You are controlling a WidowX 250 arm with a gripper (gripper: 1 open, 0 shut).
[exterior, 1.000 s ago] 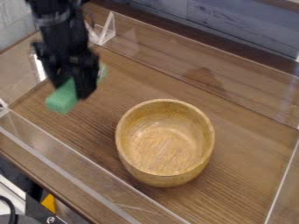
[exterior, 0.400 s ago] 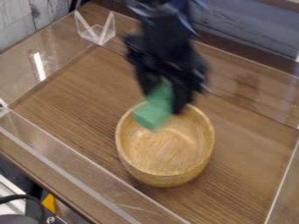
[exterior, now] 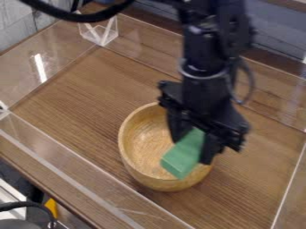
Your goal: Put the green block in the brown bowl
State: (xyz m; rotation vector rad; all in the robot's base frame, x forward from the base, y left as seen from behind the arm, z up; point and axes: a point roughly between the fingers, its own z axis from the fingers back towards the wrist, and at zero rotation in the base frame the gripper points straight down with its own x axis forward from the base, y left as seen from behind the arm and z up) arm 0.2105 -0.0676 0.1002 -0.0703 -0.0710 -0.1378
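Note:
My black gripper (exterior: 201, 141) hangs straight down over the brown bowl (exterior: 139, 148), a round light-wood bowl in the middle of the table. It is shut on the green block (exterior: 183, 157), a bright green bar held tilted between the fingers. The block's lower end hangs above the bowl's right half, inside its rim as seen from this camera. Much of the bowl's right side is hidden behind the gripper and the arm.
A wooden tabletop (exterior: 84, 98) is enclosed by clear acrylic walls (exterior: 72, 174) on all sides. A small clear stand (exterior: 98, 31) sits at the far left corner.
The gripper has carried the green block from the left of the table across to the right, and now it hangs over the bowl. Its grip on the block looks the same.

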